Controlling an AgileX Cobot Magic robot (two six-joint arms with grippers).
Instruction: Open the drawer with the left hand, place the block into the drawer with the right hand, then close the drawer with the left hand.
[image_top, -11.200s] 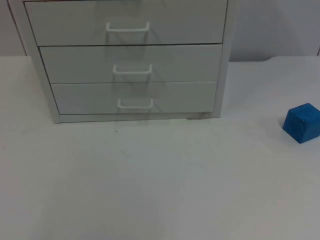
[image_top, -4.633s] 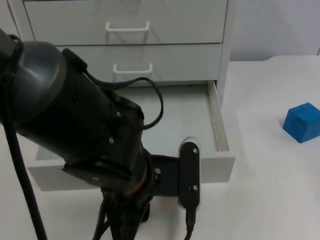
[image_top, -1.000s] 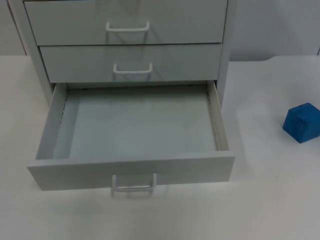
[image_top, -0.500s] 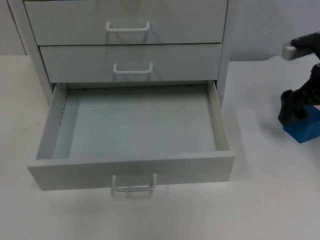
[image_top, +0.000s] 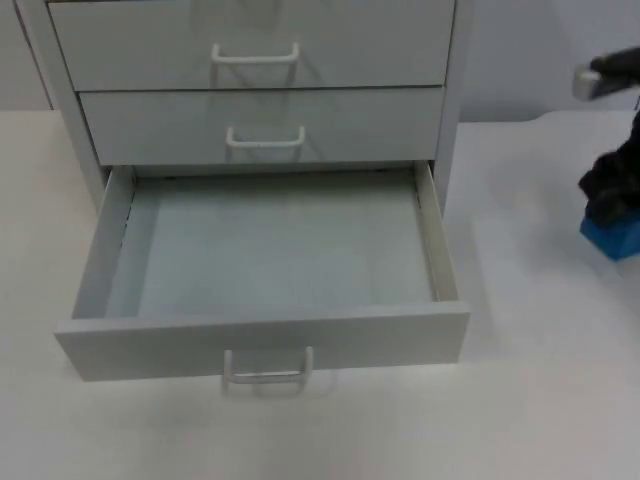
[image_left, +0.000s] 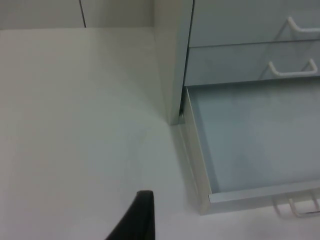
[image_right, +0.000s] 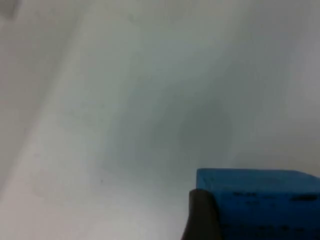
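My right gripper (image_top: 612, 195) has closed on the blue block (image_top: 615, 238) near the table's right edge. The open bottom drawer (image_top: 265, 335) waits empty.

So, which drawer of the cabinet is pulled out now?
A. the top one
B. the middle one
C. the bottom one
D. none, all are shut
C: the bottom drawer stands pulled out and empty, while the two drawers above it sit flush; the block is held in the right gripper, just over the table beside the cabinet.
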